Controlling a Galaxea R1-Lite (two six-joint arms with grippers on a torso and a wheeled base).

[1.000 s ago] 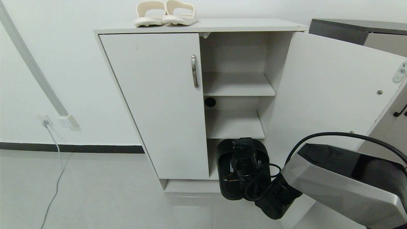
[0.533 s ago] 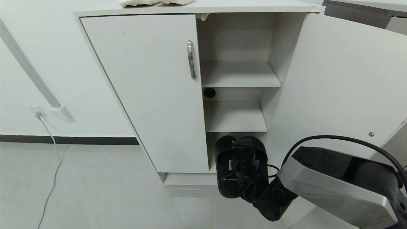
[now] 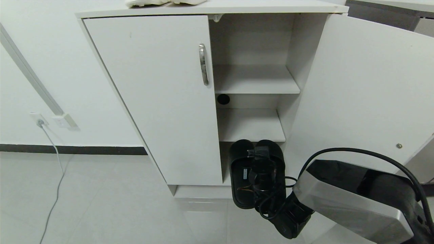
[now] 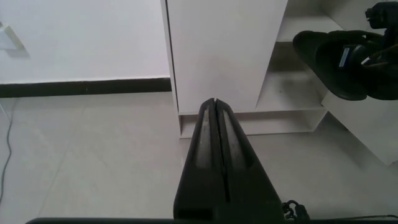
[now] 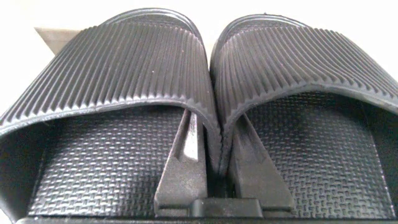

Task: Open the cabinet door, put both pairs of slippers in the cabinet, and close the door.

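Observation:
The white cabinet (image 3: 159,95) has its left door shut and its right door (image 3: 356,95) swung wide. A pair of black slippers (image 3: 244,169) hangs side by side at the mouth of the bottom compartment, toes pointing in. My right gripper (image 3: 262,171) is shut on the two inner walls of the black slippers (image 5: 130,81), with its fingers (image 5: 186,155) pinching them together. A pair of white slippers (image 3: 162,2) lies on the cabinet top. My left gripper (image 4: 214,106) is shut on nothing, low over the floor before the closed door, with the black slippers (image 4: 336,56) off to one side.
Two bare shelves (image 3: 254,81) sit above the bottom compartment. The closed door carries a metal handle (image 3: 202,64). A wall socket (image 3: 39,121) with a trailing cable (image 3: 54,183) is at the left. Grey furniture (image 3: 379,10) stands behind the open door. Bare floor tiles (image 3: 101,210) lie before the cabinet.
The head camera dropped and moved closer, so the cabinet top slid to the upper edge. My right gripper carried the black slippers a little farther toward the bottom compartment.

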